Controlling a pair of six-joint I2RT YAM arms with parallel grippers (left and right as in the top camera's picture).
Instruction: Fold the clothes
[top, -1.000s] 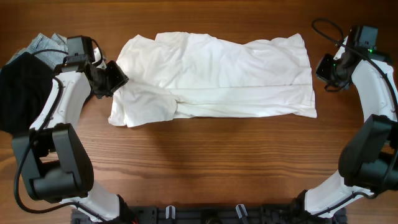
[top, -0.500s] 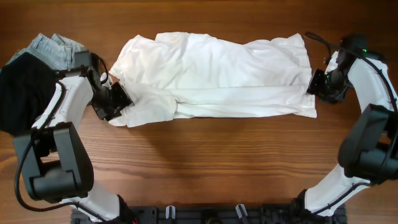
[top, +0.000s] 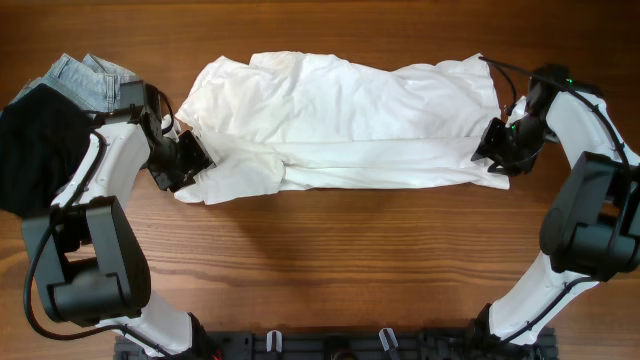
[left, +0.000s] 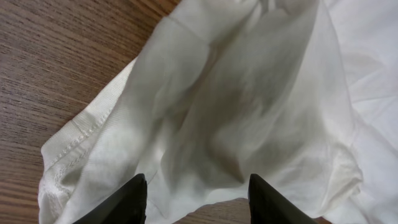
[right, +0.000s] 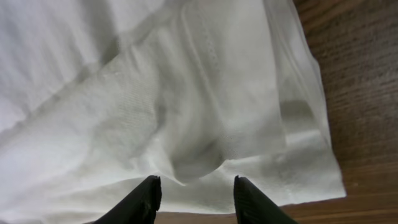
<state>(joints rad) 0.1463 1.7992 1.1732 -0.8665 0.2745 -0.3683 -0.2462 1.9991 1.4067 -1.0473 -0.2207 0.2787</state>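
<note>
The white T-shirt (top: 340, 125) lies spread sideways across the middle of the table, folded lengthwise; no logo or tag shows. My left gripper (top: 188, 160) is open over its left end, fingers astride a sleeve fold (left: 205, 124) with a bit of wood between the tips. My right gripper (top: 492, 152) is open over its right end near the front corner, fingers astride layered hem cloth (right: 205, 124). Neither holds cloth.
A black garment (top: 35, 150) and a light-blue denim piece (top: 85, 80) lie piled at the far left, behind my left arm. Bare wooden table (top: 340, 260) runs along the front of the shirt.
Both grippers have moved from beside the shirt's ends toward the front, the right one also inward, onto the cloth. The shirt has barely shifted.
</note>
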